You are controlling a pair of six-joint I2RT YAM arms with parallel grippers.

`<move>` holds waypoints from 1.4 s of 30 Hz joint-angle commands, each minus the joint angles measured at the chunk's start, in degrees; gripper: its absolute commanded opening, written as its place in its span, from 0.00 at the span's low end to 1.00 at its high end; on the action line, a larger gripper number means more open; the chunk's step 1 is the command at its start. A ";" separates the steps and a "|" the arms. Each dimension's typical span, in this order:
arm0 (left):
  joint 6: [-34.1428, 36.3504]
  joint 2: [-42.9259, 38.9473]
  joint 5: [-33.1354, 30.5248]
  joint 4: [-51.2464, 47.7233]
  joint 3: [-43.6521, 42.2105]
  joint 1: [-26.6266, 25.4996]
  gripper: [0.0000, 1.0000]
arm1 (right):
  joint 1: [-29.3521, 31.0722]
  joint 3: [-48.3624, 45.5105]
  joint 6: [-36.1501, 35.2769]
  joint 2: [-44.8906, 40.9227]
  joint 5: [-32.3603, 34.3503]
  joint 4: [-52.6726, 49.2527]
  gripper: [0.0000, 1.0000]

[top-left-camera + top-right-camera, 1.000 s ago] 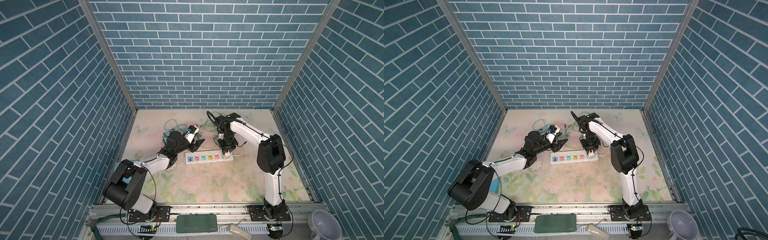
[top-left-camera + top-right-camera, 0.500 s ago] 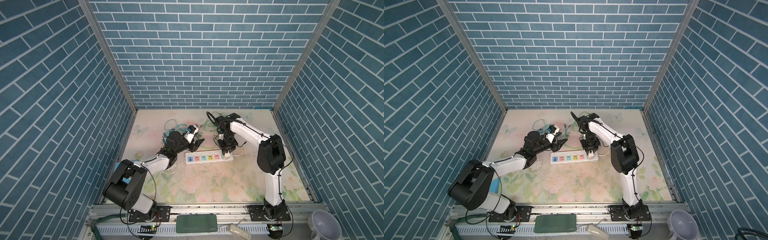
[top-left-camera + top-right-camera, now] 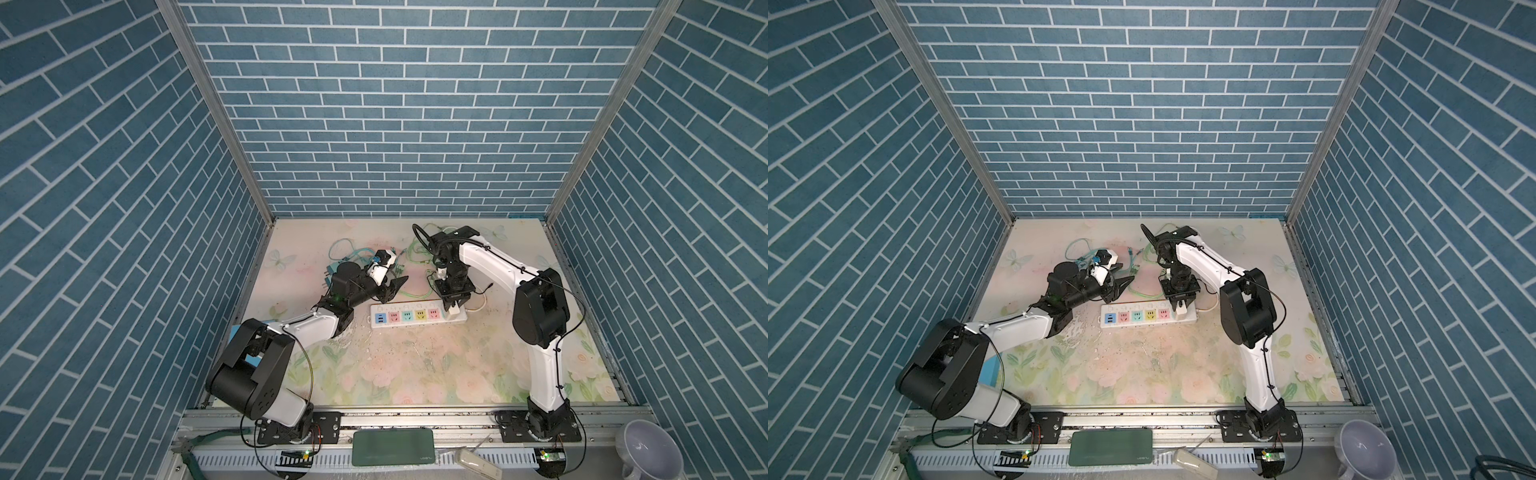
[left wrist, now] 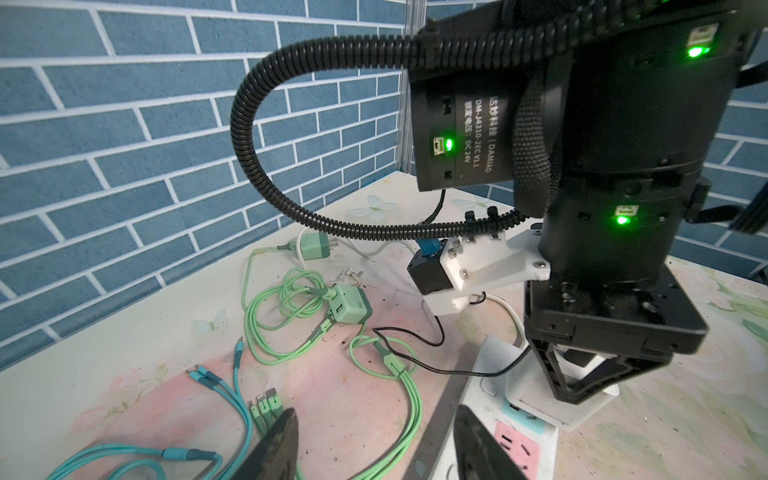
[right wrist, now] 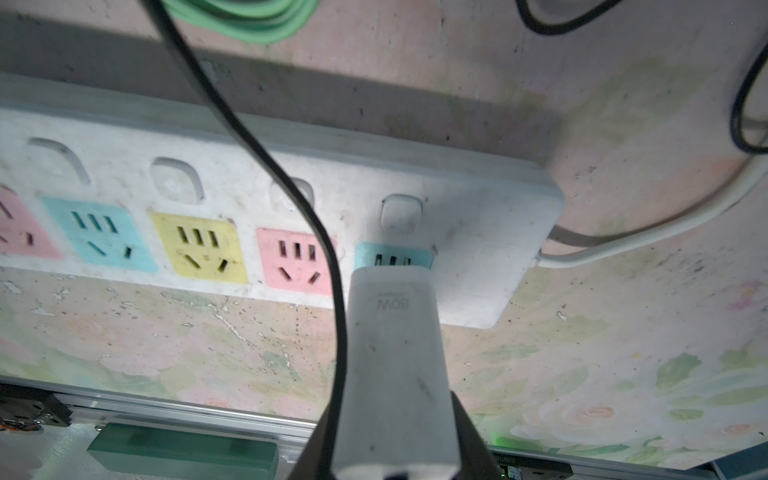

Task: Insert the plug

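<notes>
Top views: set high at 6 o'clock, look down toward the 12 o'clock wall (image 3: pixel 395 124), distant, near-identical, table (image 3: pixel 415 374) shared.
Left wrist: low, close, faces the right gripper (image 4: pixel 582 392) over the power strip (image 4: pixel 515 446).
Right wrist: very close, looks along the white plug (image 5: pixel 395 353) onto that strip.

Over the last second hardly anything shifts in both top views. No clear difference can be made out. The right end effector (image 3: pixel 452 302), clamped on the white rectangular plastic charger plug (image 3: pixel 454 309), seems to stay at the same height over the right end of the long white plastic power strip with coloured sockets (image 3: pixel 409 318). The black wrist joint (image 3: pixel 446 249) above it appears to have kept its height too. Any shift is too small to be sure of
</notes>
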 commanded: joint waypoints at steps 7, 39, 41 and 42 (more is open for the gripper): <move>-0.37 0.48 0.77 2.29 -1.34 1.00 0.60 | 1.48 2.62 3.33 7.01 0.88 -4.57 0.06; -2.46 -3.77 -4.21 0.34 -3.38 2.66 0.62 | -0.72 5.53 3.49 18.74 -2.47 0.86 0.19; -2.63 -4.23 -5.35 -2.50 -2.40 2.61 0.62 | -0.72 6.28 3.30 17.91 -1.66 1.05 0.23; -2.94 -4.33 -6.15 -3.74 -1.97 2.65 0.63 | -0.72 6.62 3.23 17.36 -1.52 1.23 0.24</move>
